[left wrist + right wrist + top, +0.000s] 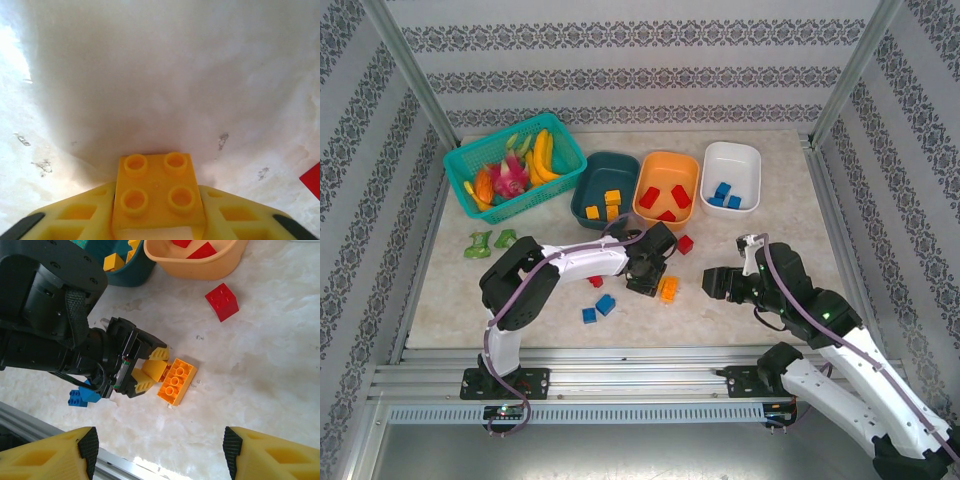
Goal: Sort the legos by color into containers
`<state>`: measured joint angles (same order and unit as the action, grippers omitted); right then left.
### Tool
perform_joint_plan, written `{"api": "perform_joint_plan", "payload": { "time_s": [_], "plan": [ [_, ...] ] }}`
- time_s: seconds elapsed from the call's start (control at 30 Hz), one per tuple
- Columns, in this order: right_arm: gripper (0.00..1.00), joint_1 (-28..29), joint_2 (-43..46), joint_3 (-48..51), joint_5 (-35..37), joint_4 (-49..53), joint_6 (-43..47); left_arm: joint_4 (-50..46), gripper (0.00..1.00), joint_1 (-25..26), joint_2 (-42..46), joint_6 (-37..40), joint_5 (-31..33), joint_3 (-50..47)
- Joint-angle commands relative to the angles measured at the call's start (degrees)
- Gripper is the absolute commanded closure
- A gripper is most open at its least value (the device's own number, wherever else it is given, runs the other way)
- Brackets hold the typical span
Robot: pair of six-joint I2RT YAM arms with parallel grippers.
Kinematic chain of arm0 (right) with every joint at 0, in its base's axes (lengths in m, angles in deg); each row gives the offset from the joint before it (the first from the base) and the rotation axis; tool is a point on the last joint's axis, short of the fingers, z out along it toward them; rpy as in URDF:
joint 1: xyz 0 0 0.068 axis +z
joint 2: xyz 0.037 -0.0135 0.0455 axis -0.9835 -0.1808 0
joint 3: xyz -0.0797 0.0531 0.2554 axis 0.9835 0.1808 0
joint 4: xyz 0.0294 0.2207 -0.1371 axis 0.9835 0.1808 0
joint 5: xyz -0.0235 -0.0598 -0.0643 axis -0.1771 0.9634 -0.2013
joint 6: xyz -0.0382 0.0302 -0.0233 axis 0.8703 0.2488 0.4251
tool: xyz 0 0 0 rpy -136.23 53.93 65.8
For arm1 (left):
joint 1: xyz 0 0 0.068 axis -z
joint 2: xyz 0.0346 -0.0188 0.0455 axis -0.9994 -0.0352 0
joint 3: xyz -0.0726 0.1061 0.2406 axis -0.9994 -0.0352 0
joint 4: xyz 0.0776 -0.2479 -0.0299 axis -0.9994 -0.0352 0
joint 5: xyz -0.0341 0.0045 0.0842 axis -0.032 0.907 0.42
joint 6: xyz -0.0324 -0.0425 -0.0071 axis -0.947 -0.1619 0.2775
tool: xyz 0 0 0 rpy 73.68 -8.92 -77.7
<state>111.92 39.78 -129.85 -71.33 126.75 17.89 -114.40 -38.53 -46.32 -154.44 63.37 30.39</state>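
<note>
Orange-yellow brick (159,186), square, four round studs up, glossy plastic, sits on the table (770,235) near its front middle. Left gripper (151,370): jaws closed in on this brick, yellow ribbed fingers (75,215) against both its sides. A longer orange brick (176,381) lies flat just past the fingertips, touching the gripped piece; cannot tell whether the two are joined. Right gripper (160,450): jaws wide apart, nothing between them, hovering over the table to the right of the left gripper, touching nothing. Table surface pale, marble-patterned, smooth. Loose pieces: red brick (222,301) near the orange tub, a small red one (596,281) and two blue bricks (606,303) beside the left arm. Three rounded tubs in a row at the back: dark teal tub (605,172) holds yellow bricks, orange tub (667,172) holds red ones, white tub (732,160) holds blue ones. Further left, a teal mesh basket (470,160) of toy fruit, with two green wrapped pieces (477,245) in front of it.
</note>
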Motion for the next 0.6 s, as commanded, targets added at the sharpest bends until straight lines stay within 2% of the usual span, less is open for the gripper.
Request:
{"api": "perform_joint_plan", "payload": {
  "time_s": [0.0, 0.1, 0.23, 0.43, 0.57],
  "plan": [
    [0.31, -0.8, -0.6, -1.1, -2.1, -1.2, 1.4, -2.5, 0.68, 0.2, -0.7, -12.7, 2.4, 0.9],
    [0.31, -1.0, -1.1, -1.5, -2.1, -1.8, 1.4, -4.2, 0.72, -0.7, 1.2, -8.8, 5.5, 2.1],
    [0.31, -1.0, -2.4, -2.5, -2.1, -3.0, 1.6, -11.1, 0.74, -4.4, 3.3, 3.7, 8.2, 8.2],
    [0.31, 0.6, -9.9, -7.6, -2.4, -6.8, 5.4, -24.6, 0.75, -12.8, 3.0, 33.8, 11.2, 22.0],
    [0.31, 1.7, -17.2, -11.7, -2.8, -11.4, 6.6, -29.0, 0.79, -19.2, 1.1, 51.6, 13.7, 29.3]
  ]
}}
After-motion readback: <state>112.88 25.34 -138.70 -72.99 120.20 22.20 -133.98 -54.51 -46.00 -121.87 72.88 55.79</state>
